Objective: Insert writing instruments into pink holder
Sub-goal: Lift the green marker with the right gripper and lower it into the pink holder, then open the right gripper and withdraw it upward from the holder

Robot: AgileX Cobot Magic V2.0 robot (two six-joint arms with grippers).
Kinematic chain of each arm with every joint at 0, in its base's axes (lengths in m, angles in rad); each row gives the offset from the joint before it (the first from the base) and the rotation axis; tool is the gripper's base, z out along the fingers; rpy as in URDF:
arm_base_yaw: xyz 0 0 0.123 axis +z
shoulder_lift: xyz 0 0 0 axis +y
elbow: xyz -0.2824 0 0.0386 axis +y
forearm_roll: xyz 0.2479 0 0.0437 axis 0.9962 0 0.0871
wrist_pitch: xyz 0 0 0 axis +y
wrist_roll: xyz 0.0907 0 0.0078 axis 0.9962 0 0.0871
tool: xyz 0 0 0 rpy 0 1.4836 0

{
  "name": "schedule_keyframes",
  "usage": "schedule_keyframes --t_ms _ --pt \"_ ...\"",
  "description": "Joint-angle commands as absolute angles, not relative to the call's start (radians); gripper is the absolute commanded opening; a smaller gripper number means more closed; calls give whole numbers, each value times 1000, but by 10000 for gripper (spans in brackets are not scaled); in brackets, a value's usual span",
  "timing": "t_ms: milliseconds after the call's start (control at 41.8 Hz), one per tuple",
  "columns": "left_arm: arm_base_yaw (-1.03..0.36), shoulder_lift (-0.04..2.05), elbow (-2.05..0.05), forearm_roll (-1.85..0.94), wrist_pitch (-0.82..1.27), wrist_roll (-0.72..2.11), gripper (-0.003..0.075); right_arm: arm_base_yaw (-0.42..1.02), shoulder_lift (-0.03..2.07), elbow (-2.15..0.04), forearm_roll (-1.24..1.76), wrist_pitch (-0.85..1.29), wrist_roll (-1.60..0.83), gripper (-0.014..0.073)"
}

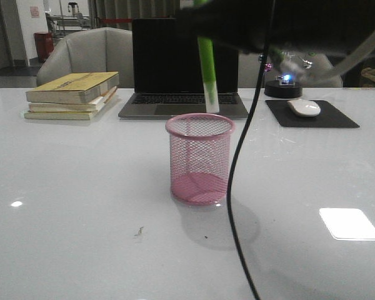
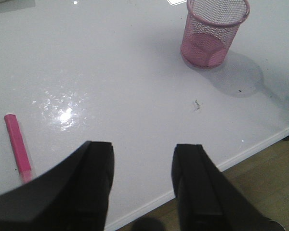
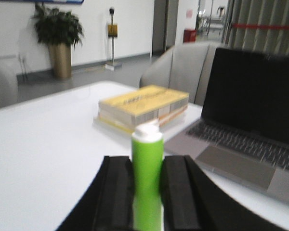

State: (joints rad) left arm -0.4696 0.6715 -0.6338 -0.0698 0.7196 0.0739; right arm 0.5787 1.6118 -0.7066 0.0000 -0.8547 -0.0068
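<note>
Right hand raised, fingers clamped together around something upright; left hand spread apart, holding nothing.

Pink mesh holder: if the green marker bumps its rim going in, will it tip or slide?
The pink holder is open wire mesh and empty, so probably light; a sideways bump could slide it on the glossy table. It is taller than wide, so a rim hit might tip it. The green marker, held in the right gripper, looks rigid and won't cushion contact.

The holder stands on the tabletop, in front of the laptop. A book stack lies left of the laptop; a mouse rests on its pad at right.
</note>
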Motion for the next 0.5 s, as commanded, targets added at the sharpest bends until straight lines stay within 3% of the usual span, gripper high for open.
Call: schedule_keyframes --t_ms 0,96,239,359,478 --pt "-478 677 -669 -74 651 75 349 579 1640 -730 -20 -940 -8 181" --pt "-478 677 -669 -74 651 75 349 579 1672 -730 -20 -880 0 269" --pt "-478 677 -669 -74 651 75 350 578 1659 -739 -6 -808 0 484" --pt "-478 677 -669 -74 651 75 350 578 1551 -779 0 -643 0 499" --pt "-478 677 -669 -74 651 75 349 577 1392 -838 0 -253 0 498"
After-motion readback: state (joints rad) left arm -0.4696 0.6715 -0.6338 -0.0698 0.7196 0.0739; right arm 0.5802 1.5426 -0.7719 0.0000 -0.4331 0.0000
